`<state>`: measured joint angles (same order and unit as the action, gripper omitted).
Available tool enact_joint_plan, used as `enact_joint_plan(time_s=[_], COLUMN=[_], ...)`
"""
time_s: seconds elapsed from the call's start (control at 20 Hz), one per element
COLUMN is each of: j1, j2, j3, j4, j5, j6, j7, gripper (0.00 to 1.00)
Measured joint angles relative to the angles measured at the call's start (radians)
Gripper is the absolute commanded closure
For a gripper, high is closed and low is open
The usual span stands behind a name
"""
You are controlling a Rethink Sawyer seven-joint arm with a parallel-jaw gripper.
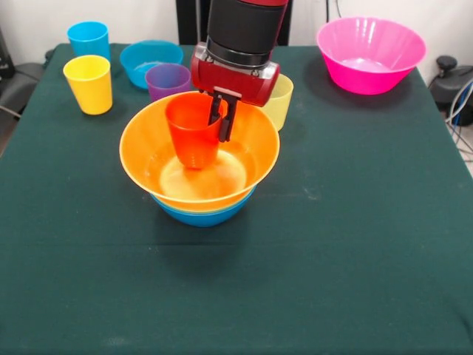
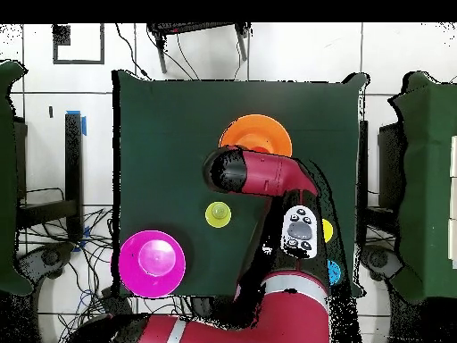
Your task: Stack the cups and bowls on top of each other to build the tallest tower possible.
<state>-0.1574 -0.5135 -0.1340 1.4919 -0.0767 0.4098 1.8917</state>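
Tower's barely started: orange cup [image 1: 192, 137] sits in the orange-yellow bowl [image 1: 255, 159] at frame center, gripper [image 1: 222, 118] fingers pinching its rim. Other cups and bowls unstacked, except a blue bowl under the orange-yellow one.

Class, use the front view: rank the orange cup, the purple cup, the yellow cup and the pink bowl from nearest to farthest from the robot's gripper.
Measured from the gripper:
1. Orange cup: at the fingers, inside the orange-yellow bowl.
2. Purple cup: just behind-left.
3. Yellow cup: farther left.
4. Pink bowl: far right corner, farthest.
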Motion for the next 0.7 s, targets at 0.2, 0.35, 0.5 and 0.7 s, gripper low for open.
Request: enact_joint_plan(time_s=[0.2, 0.35, 0.5, 0.7], j1=[-0.002, -0.002, -0.002, -0.002], j2=[0.0, 0.003, 0.008, 0.021], j3=[0.0, 0.0, 0.0, 0.0], j4=[0.0, -0.009, -0.019, -0.033], j5=[0.0, 0.0, 0.0, 0.0], j6=[0.0, 0.0, 0.0, 0.0], j7=[0.0, 0.0, 0.0, 0.0], gripper=[1.0, 1.0, 1.0, 1.0])
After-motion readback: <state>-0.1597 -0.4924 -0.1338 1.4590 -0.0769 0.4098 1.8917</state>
